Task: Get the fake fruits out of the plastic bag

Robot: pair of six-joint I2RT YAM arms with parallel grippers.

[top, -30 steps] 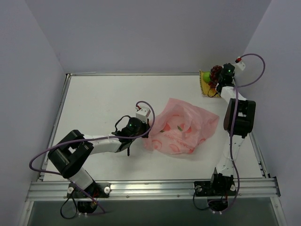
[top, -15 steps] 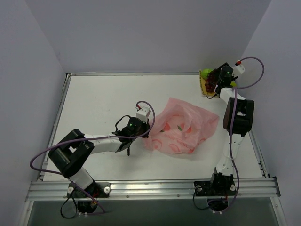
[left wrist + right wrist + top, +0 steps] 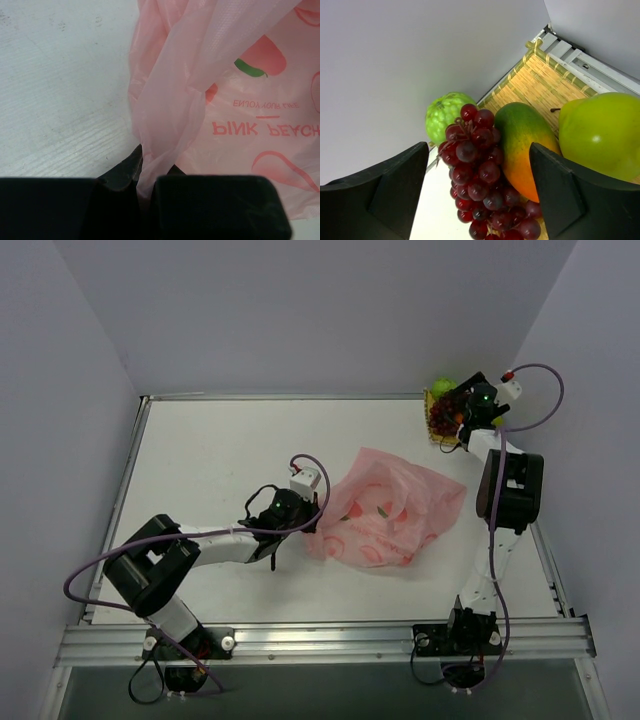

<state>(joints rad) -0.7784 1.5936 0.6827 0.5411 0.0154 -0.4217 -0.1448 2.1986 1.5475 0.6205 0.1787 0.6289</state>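
Note:
The pink plastic bag (image 3: 388, 512) printed with peaches lies crumpled on the table right of centre. My left gripper (image 3: 308, 525) is shut on a twisted fold of the bag (image 3: 165, 130) at its left edge. My right gripper (image 3: 456, 416) stands open over the far right corner, and its fingers (image 3: 395, 185) stand wide on either side of a dark purple grape bunch (image 3: 480, 175) without touching it. The bunch leans on an orange-green mango (image 3: 525, 145). A smooth green fruit (image 3: 600, 135) and a bumpy green fruit (image 3: 445, 112) lie beside them.
The fruits lie on a small yellow woven mat (image 3: 540, 82) in the far right corner, close to the back wall and the table's metal edge rail (image 3: 590, 62). White table surface (image 3: 220, 460) stretches left of the bag.
My right gripper has gone from shut to open, letting go of the grape bunch on the mat. The left gripper and the bag have not moved.

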